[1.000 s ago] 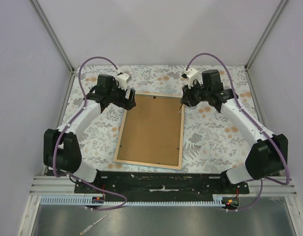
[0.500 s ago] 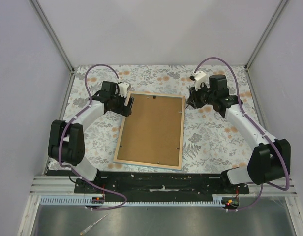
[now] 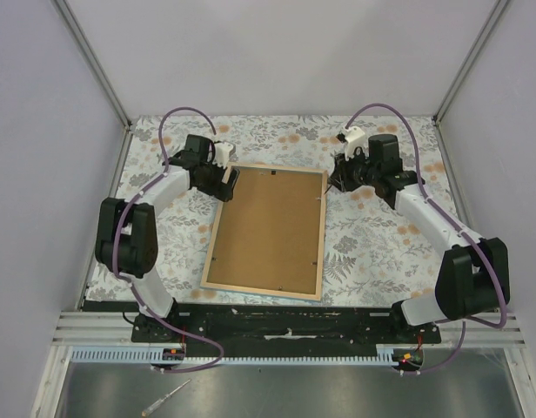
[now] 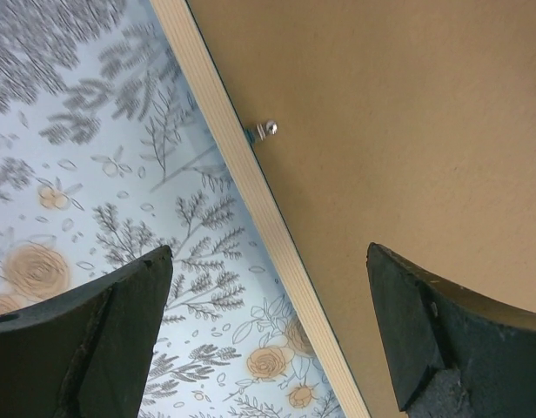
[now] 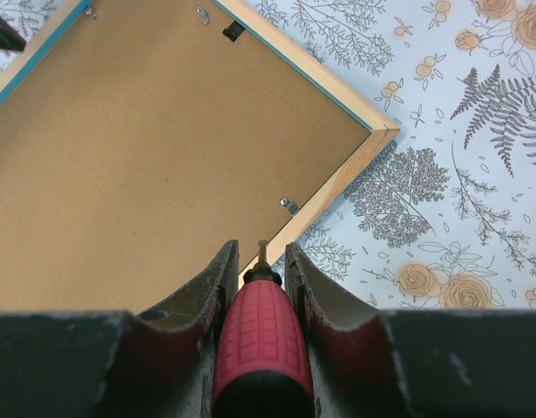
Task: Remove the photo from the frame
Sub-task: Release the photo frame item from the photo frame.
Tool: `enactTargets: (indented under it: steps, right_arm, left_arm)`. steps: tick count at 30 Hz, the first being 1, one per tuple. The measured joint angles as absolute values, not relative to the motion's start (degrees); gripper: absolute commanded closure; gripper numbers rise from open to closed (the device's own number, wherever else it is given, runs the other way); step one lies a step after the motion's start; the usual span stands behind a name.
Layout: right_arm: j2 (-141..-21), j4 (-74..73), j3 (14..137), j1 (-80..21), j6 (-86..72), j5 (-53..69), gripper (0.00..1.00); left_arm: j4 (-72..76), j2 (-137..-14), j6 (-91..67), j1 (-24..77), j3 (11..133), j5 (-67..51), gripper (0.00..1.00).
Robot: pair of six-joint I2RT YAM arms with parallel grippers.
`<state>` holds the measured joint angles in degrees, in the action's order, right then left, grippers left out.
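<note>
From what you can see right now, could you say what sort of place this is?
Likely a robot test enclosure: pale wall panels in aluminium posts, a floral-patterned table cover, and two white-and-black arms bolted at its near edge.

Pale-blue floral table cover (image 3: 372, 244) with orange roses. Above it, a red-handled screwdriver (image 5: 262, 335). On the grey metal ledge (image 3: 338, 392), a slim tool (image 3: 166, 396).
</note>
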<state>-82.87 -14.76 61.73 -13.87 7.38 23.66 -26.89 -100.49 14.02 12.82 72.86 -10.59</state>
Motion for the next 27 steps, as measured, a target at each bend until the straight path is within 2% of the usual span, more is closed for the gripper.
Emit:
enactTargets:
  steps: [9, 19, 27]
  right_arm:
    - [-84.3, -14.2, 62.2, -14.1, 7.0, 22.6, 1.00]
    - [-93.4, -23.9, 80.2, -20.3, 13.4, 17.5, 1.00]
    - [-94.5, -23.8, 77.2, -20.2, 15.3, 14.3, 1.00]
  left_arm:
    - [-27.1, -101.6, 14.0, 11.8, 70.3, -9.3, 0.01]
    - [-26.5, -105.7, 13.0, 10.1, 70.1, -8.6, 0.01]
    - [-26.0, -106.0, 12.3, 9.6, 69.9, -8.5, 0.04]
